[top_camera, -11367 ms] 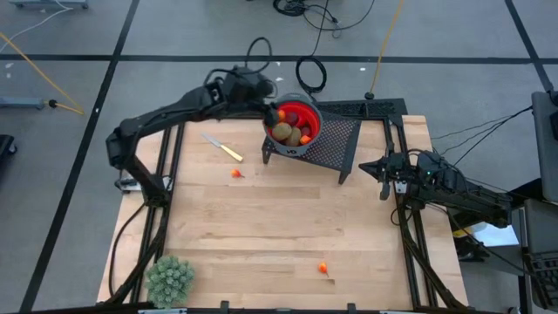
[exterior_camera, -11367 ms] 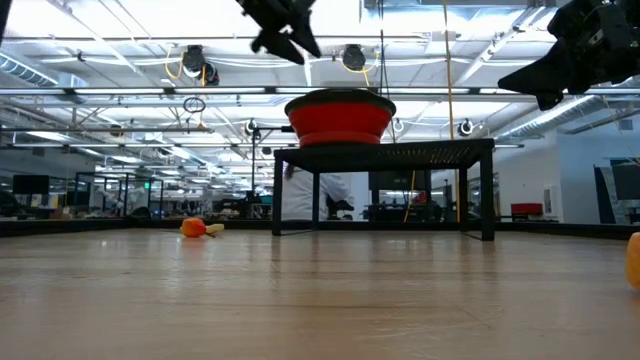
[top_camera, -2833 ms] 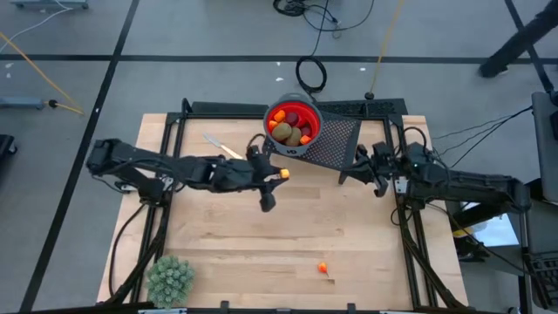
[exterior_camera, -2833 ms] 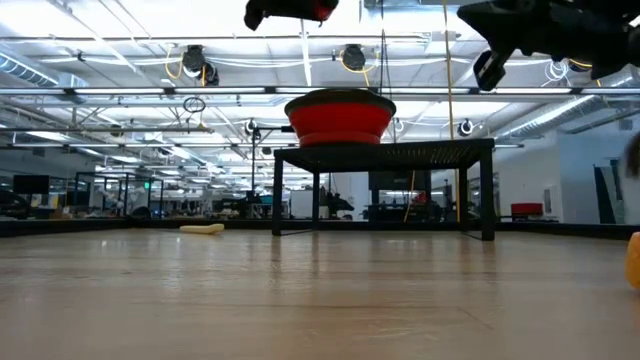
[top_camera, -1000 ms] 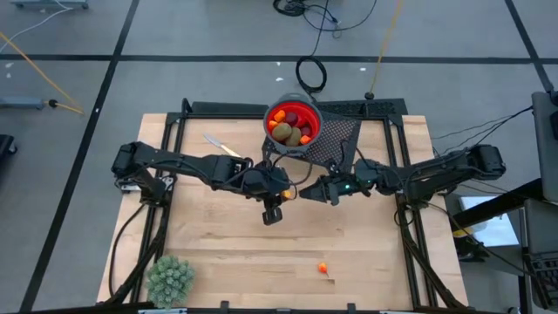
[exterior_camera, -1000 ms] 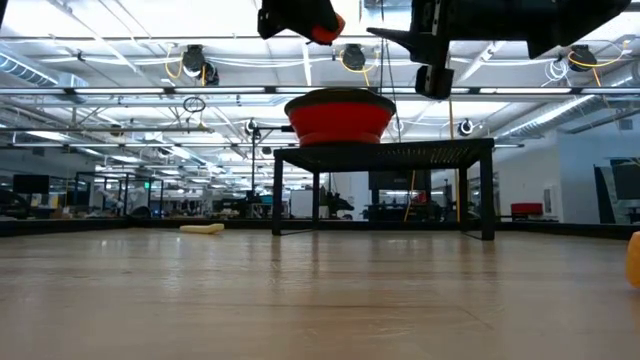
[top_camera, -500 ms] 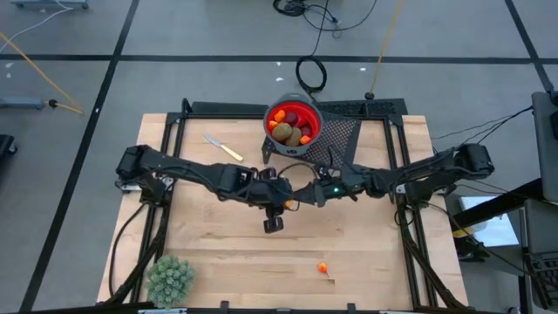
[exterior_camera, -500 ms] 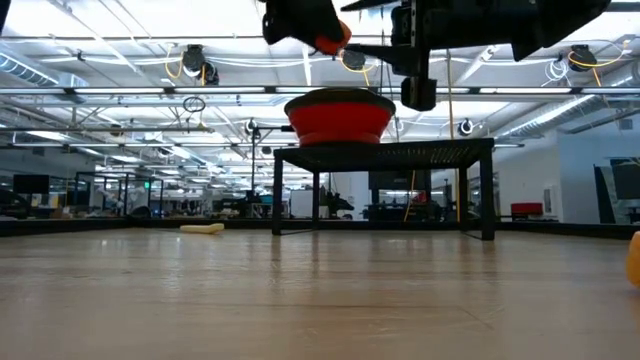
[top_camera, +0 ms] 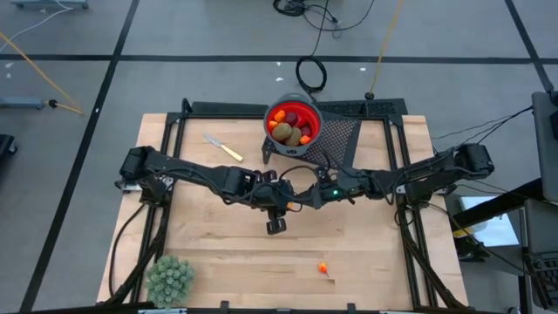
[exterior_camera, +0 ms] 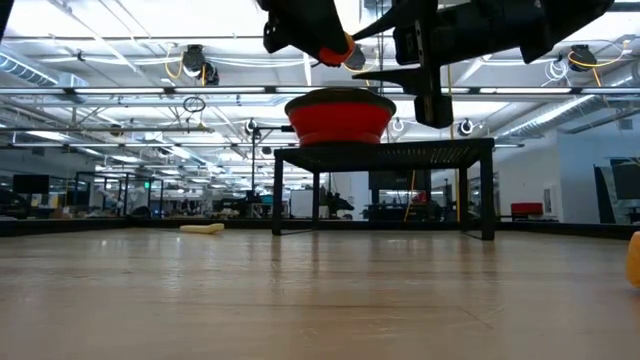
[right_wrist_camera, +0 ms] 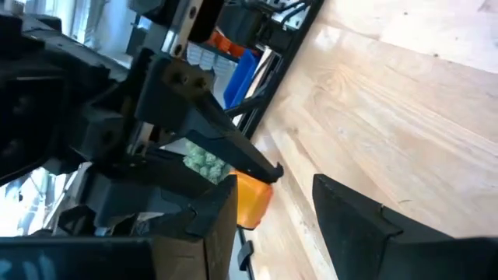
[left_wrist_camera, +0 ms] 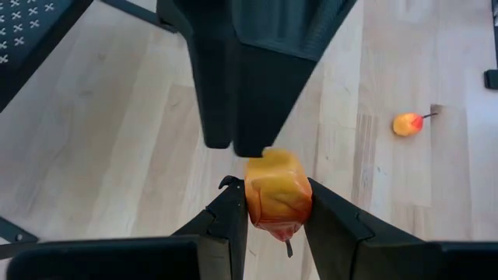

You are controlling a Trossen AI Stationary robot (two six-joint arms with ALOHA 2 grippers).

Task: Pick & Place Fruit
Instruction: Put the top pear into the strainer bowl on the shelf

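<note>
Fruit [left_wrist_camera: 278,194] half-hidden between left tool [left_wrist_camera: 268,204] fingers — right tool [right_wrist_camera: 272,204] alongside.

- We see two slim dark arms, the left arm [top_camera: 187,172] and the right arm [top_camera: 418,177], each built of jointed black segments.
- We note a black cable looping above where the arms meet.
- We spot a small green light on the right arm near its wrist.
- The left fingers [left_wrist_camera: 226,222] are matte black, wedge-shaped, with angular edges.
- The right fingers [right_wrist_camera: 354,214] look alike: flat dark blades.
</note>
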